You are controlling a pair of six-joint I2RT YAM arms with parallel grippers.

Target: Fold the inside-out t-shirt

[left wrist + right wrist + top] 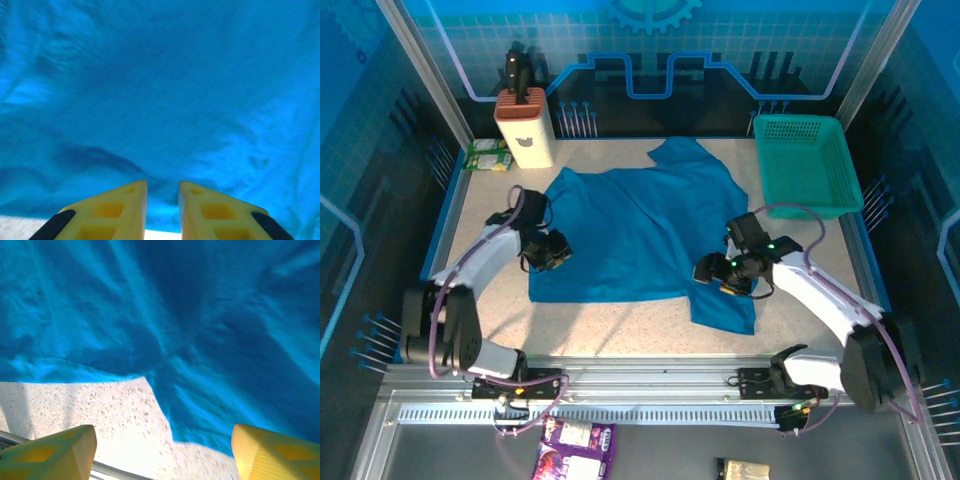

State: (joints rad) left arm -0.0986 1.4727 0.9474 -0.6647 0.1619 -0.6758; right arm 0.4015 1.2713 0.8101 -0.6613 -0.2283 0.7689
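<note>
Top external view, reading from the left: the left gripper [552, 252] sits at the left edge of the inside-out t-shirt [630, 235], so nearly all the cloth lies to its right. The shirt is spread flat across the middle of the table [620, 325]. It is wider left to right than near to far, with one flap poking toward the far side and another hanging down at the near right. The right gripper [712, 272] hovers over that near-right part, so the bulk of the cloth lies to its left and farther away.

In the left wrist view the left gripper [163, 185] has its yellow fingers a narrow gap apart, with nothing pinched between them and blue cloth [160, 90] just ahead. In the right wrist view the right gripper [162, 432] is spread wide and holds nothing. Below it are a hem edge, a corner of the shirt [200, 315] and bare table on the near side.

I would say each arm is nearest its own side. A fold probably turns on carrying one side across that left-to-right axis.
</note>
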